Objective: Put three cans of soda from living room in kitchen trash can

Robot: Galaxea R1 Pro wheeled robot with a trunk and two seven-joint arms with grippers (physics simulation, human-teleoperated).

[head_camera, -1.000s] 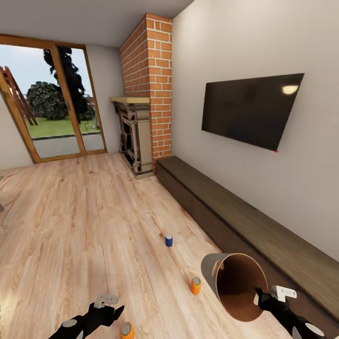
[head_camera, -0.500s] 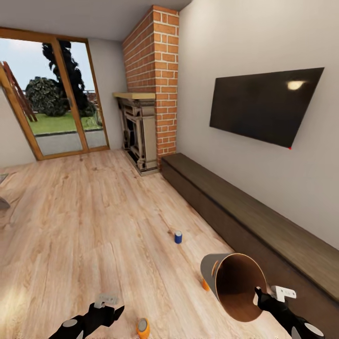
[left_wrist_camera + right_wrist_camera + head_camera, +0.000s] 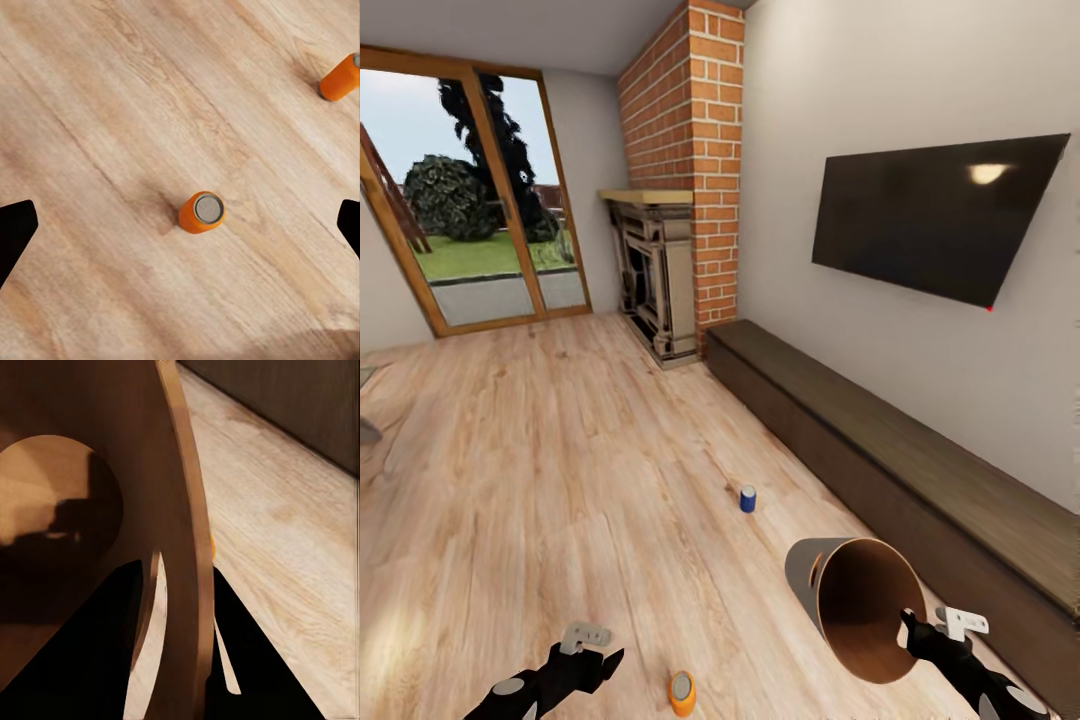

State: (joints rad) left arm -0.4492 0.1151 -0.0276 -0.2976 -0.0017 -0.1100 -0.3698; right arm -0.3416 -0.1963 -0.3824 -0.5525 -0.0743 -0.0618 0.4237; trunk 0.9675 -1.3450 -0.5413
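right claw (image 3: pixel 925 633) clamped on rim of grey tapered bucket (image 3: pixel 850 600); left claw (image 3: pixel 588 650) apart above upright orange soda can (image 3: pixel 201 212) on wood-plank floor (image 3: pixel 540 480). risk: off-centre descent tips can, rolls away.

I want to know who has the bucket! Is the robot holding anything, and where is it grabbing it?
The right gripper holds the trash can by its rim, one of the fingers inside. The left gripper is open and holds nothing.

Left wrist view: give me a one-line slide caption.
Open left end effector hangs above an upright orange soda can on the wood-plank floor, a second orange can standing farther off.
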